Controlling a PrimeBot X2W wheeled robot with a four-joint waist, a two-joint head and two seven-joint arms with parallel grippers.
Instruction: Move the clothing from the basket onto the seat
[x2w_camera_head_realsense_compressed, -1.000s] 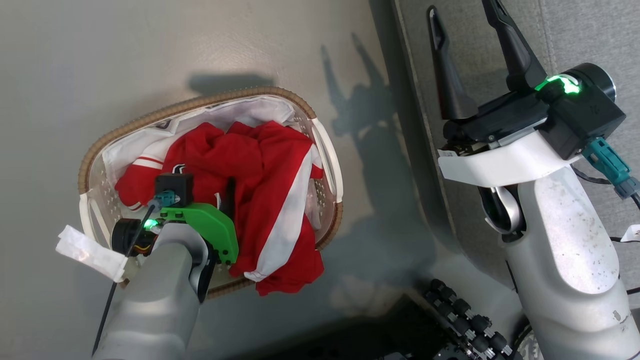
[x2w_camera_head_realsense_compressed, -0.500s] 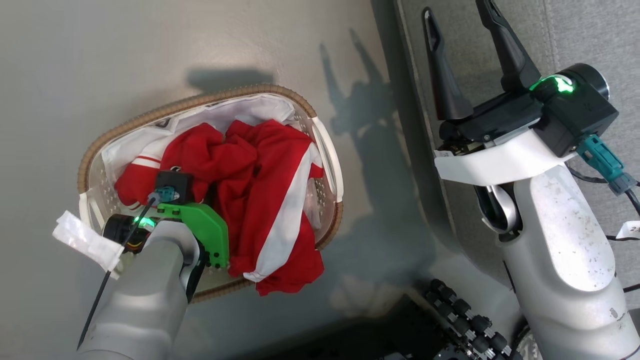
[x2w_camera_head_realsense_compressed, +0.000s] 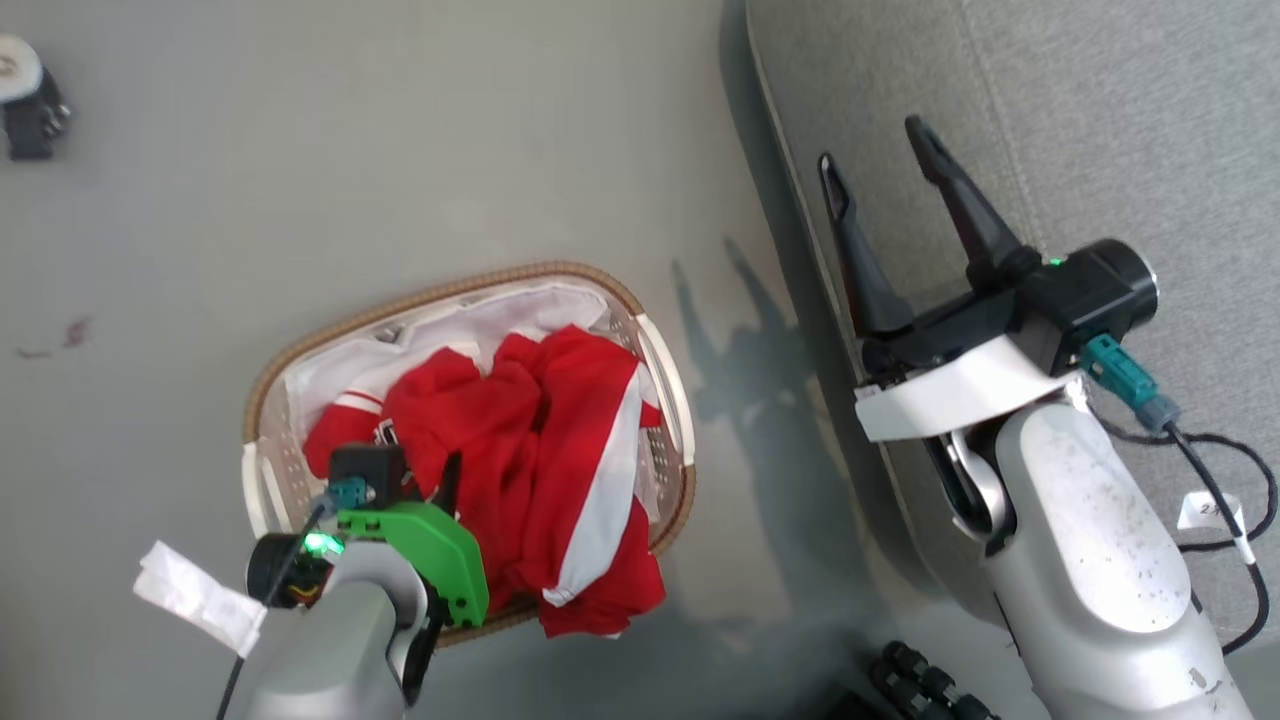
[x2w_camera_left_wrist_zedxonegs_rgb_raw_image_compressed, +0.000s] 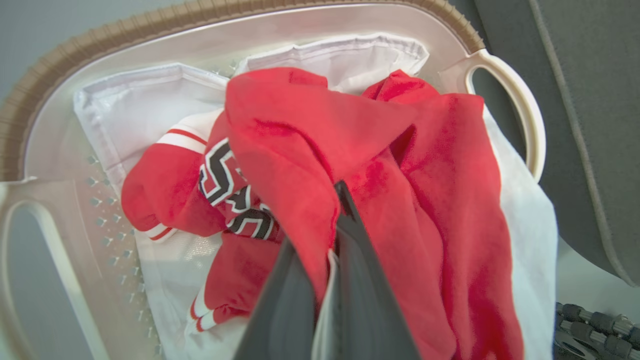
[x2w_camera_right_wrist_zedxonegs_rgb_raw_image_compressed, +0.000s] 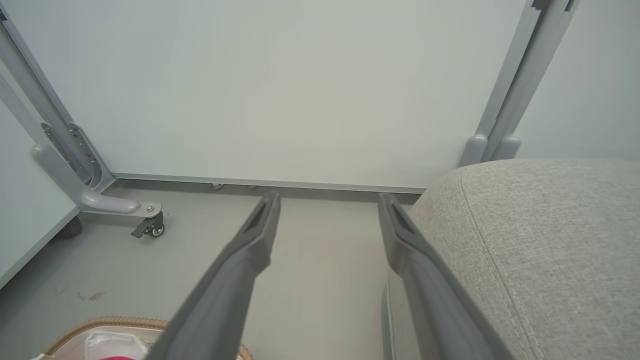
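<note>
The clothing (x2w_camera_head_realsense_compressed: 520, 440) is a heap of red garments with white panels in the oval basket (x2w_camera_head_realsense_compressed: 430, 295) on the floor, one edge hanging over the near rim. In the left wrist view my left gripper (x2w_camera_left_wrist_zedxonegs_rgb_raw_image_compressed: 330, 225) is shut on a fold of red clothing (x2w_camera_left_wrist_zedxonegs_rgb_raw_image_compressed: 425, 175), beside a garment with black-and-white numbers (x2w_camera_left_wrist_zedxonegs_rgb_raw_image_compressed: 225, 190). In the head view the left gripper (x2w_camera_head_realsense_compressed: 445, 480) reaches into the basket from its near side. My right gripper (x2w_camera_head_realsense_compressed: 872, 145) stands open and empty over the edge of the grey seat (x2w_camera_head_realsense_compressed: 1100, 120). The right gripper (x2w_camera_right_wrist_zedxonegs_rgb_raw_image_compressed: 329, 197) points at the wall, the seat (x2w_camera_right_wrist_zedxonegs_rgb_raw_image_compressed: 550, 240) at its right.
A white liner (x2w_camera_left_wrist_zedxonegs_rgb_raw_image_compressed: 150, 110) lies under the garments inside the basket rim (x2w_camera_left_wrist_zedxonegs_rgb_raw_image_compressed: 100, 45). A partition leg with a caster (x2w_camera_right_wrist_zedxonegs_rgb_raw_image_compressed: 150, 227) stands at the wall, and another caster (x2w_camera_head_realsense_compressed: 25, 95) sits far left. My base's black rollers (x2w_camera_head_realsense_compressed: 920, 680) are by the seat.
My left gripper has shut on the red clothing, bunching it up. The head camera has moved, so basket and seat sit lower in the picture. The right gripper stays open.
</note>
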